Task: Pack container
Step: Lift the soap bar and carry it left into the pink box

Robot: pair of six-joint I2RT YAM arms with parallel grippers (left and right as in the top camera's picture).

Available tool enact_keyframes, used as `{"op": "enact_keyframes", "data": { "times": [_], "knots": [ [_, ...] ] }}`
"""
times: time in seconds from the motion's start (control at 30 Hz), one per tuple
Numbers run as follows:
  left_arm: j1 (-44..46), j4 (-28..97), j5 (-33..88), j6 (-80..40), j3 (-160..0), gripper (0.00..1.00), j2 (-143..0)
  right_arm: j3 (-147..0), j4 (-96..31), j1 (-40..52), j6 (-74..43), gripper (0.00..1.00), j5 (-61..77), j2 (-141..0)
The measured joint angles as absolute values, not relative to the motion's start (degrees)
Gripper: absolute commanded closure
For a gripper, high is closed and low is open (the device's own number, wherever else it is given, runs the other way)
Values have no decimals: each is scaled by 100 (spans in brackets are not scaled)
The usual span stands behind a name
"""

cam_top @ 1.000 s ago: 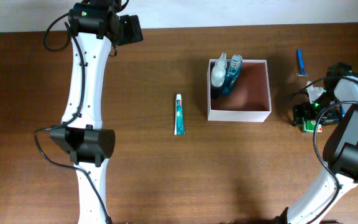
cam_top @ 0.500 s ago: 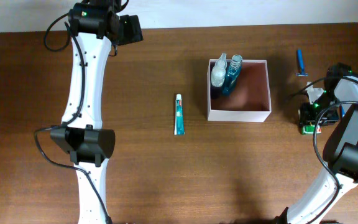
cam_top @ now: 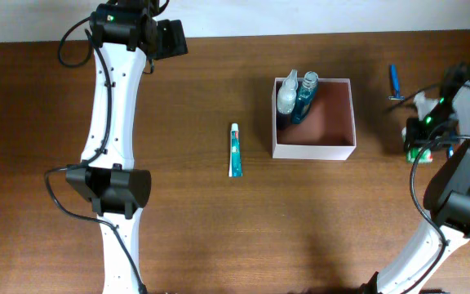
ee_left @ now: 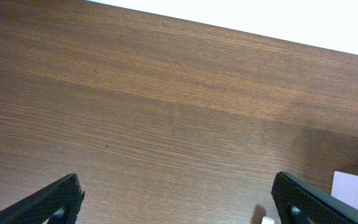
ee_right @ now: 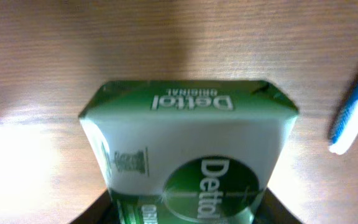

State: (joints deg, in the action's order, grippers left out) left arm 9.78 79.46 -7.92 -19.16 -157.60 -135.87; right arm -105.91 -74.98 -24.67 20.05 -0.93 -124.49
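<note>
The container (cam_top: 313, 151) is set mid-tabletop (cam_top: 341, 220), two bottles (cam_top: 288, 95) inside; a soap packet (ee_right: 191, 149) is pinched by the right pincer (cam_top: 421, 145), right of the container; the left pincer (ee_left: 179, 200) is spread, far left of it.

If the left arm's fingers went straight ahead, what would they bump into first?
Most likely the bare wooden table. In the wrist view nothing lies ahead between the open left fingers, though I cannot tell how far off the wood is.
</note>
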Motion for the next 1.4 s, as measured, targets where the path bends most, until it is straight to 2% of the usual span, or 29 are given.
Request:
{"op": "enact_keyframes", "data": {
  "times": [0.27, 0.4, 0.67, 0.93, 1.03, 1.4],
  "knots": [
    [978, 7944, -792, -1916, -15760, 1, -13587, -12752, -8394, -1796, 1621, 60, 701, -12446],
    [978, 7946, -792, -1916, -15758, 1, -13587, -13155, -8403, -1131, 1345, 56, 836, -12446],
    [978, 7946, -792, -1916, -15760, 1, -13587, -13054, -8309, -314, 956, 56, 873, -12446],
    [978, 7946, -792, -1916, -15758, 1, -13587, -12608, -8158, -279, 701, 56, 875, -12446],
    [978, 7944, -792, -1916, -15760, 1, -13587, -12350, -8023, -279, 615, 51, 928, -12446],
    [978, 7944, -792, -1916, -15758, 1, -13587, -11504, -7269, -211, 578, 49, 1070, -12446]
  ]
}}
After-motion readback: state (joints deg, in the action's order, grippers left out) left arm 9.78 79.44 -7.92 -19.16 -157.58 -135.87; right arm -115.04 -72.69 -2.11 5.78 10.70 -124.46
